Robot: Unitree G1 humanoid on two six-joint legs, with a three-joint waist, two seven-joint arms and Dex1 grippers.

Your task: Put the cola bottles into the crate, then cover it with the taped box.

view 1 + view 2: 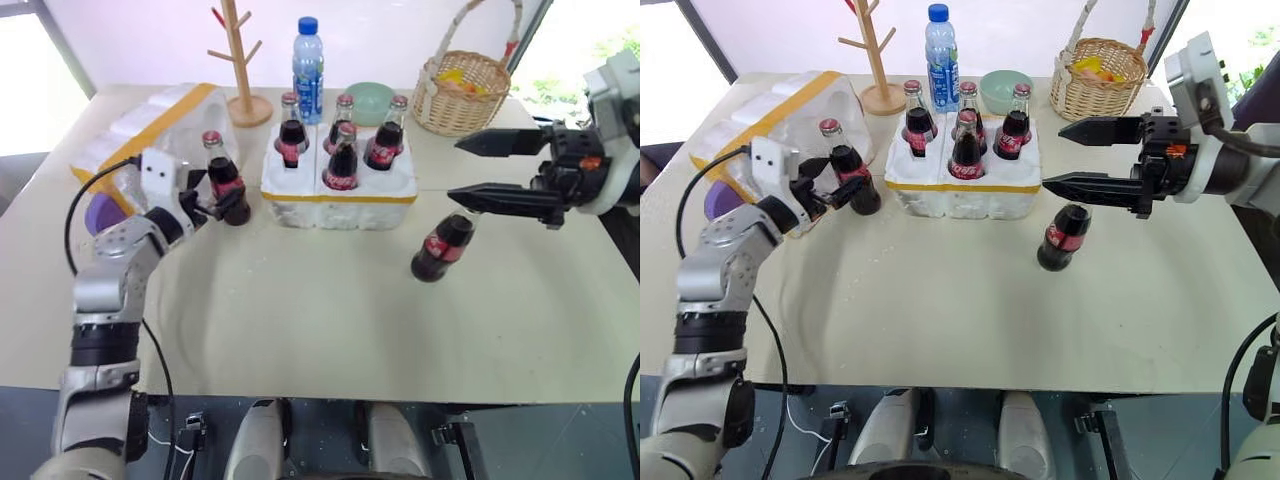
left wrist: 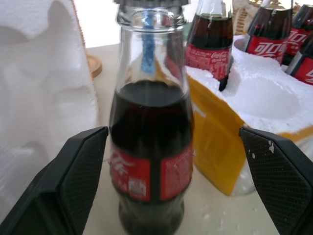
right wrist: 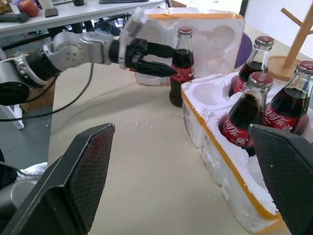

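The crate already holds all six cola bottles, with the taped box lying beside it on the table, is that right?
Not quite. The left eye view shows the crate holding only four cola bottles. A fifth bottle stands on the table between the open fingers of the left end effector, and a sixth stands on the table to the crate's right. The taped box does lie beside the crate.

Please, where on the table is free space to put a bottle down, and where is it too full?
Free: the wide front of the table, from the crate to the near edge, between the left gripper and the loose cola bottle. Crowded: the back row, with taped box, wooden rack, water bottle, bowl and basket.
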